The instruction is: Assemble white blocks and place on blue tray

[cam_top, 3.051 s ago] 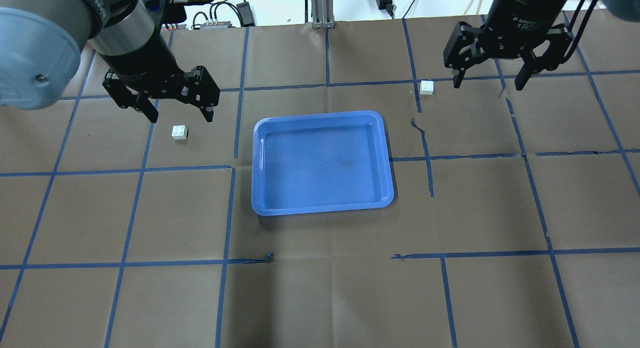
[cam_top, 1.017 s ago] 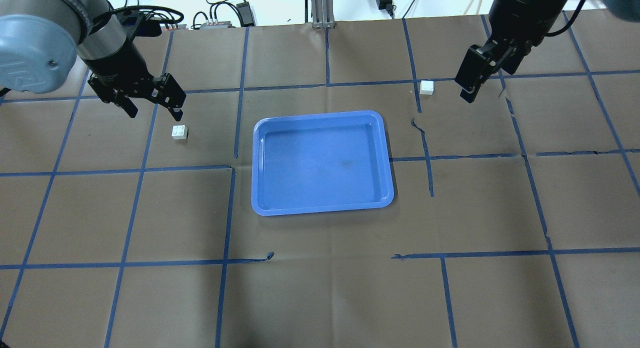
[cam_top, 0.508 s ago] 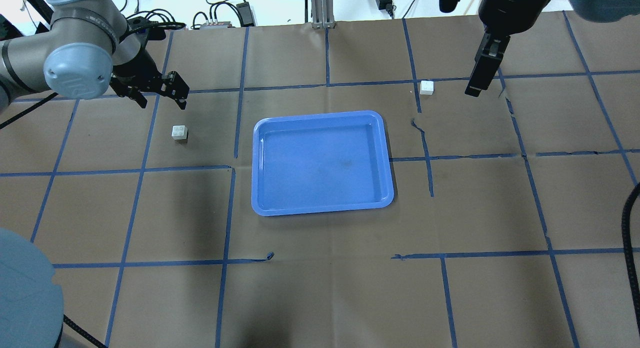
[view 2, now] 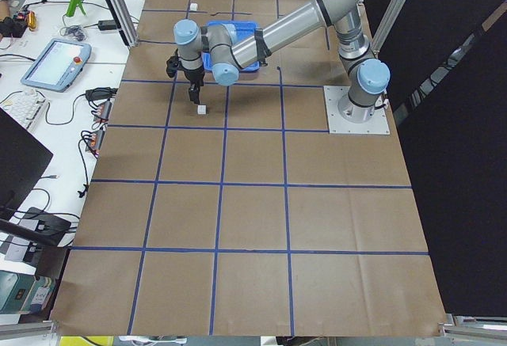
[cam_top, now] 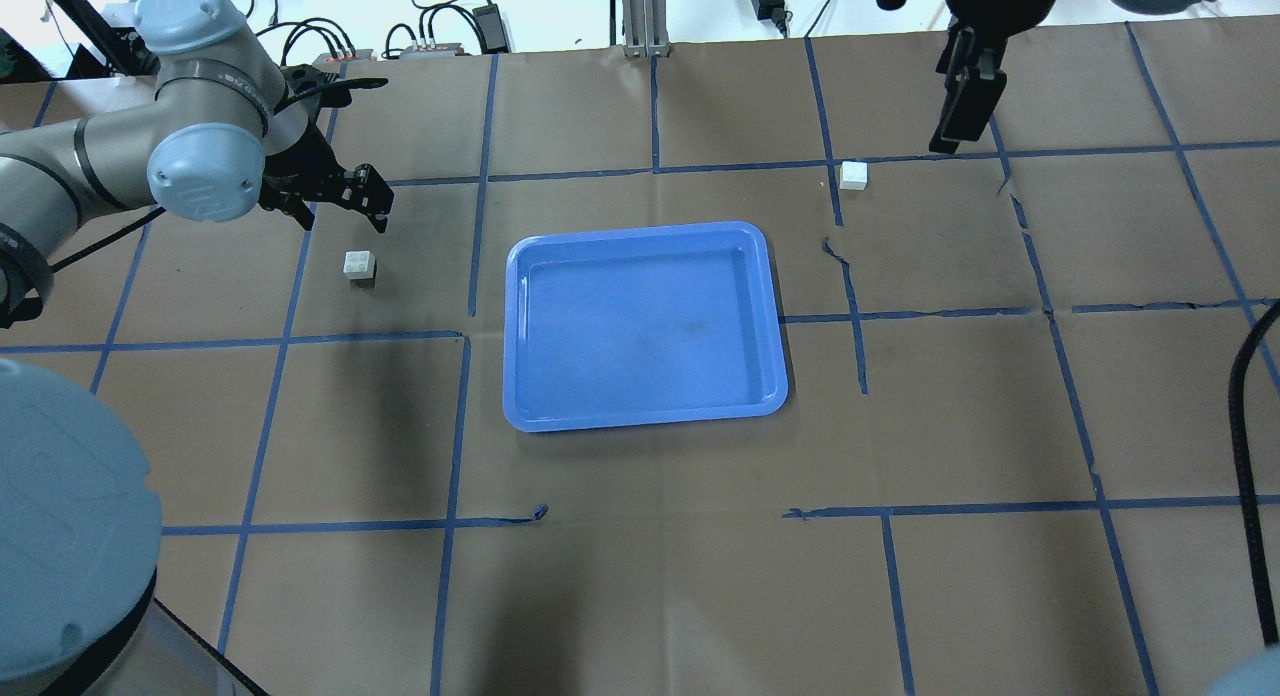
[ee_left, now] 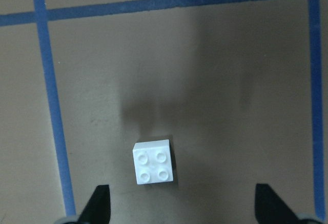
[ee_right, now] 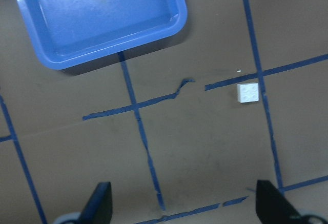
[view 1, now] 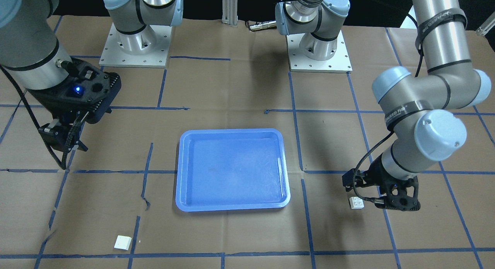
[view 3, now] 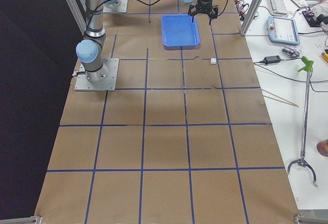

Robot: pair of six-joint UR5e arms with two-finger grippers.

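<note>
Blocks first: the left block (cam_top: pixel 359 265) and the right block (cam_top: pixel 853 174), where do they sit?

Both are on the brown paper table (cam_top: pixel 640 596), studs up, well apart from each other and outside the blue tray (cam_top: pixel 640 326). I read the clock from over the robot's shoulders, twelve pointing away from it. The left block lies at about nine o'clock of the tray, the right block at about two, just beside a crossing of the blue tape lines (cam_top: pixel 740 166).

And the tray?

It lies flat near the middle of the table, its long side running nine to three, between the two blocks.

What about the left gripper?

The left gripper (cam_top: pixel 343 219) hangs low roughly above the left block, near it but not touching. Its fingers are spread wide. In its wrist camera the block shows just ahead of the fingertips, nearer one of them than the other.

The right one?

The right gripper (ee_right: pixel 183 206) hangs higher, at about three o'clock of the right block and clear of it. From overhead I only see it edge-on. Its own camera shows both fingers set wide apart, with the block small on the paper and a corner of the tray at eleven o'clock in that view.
</note>
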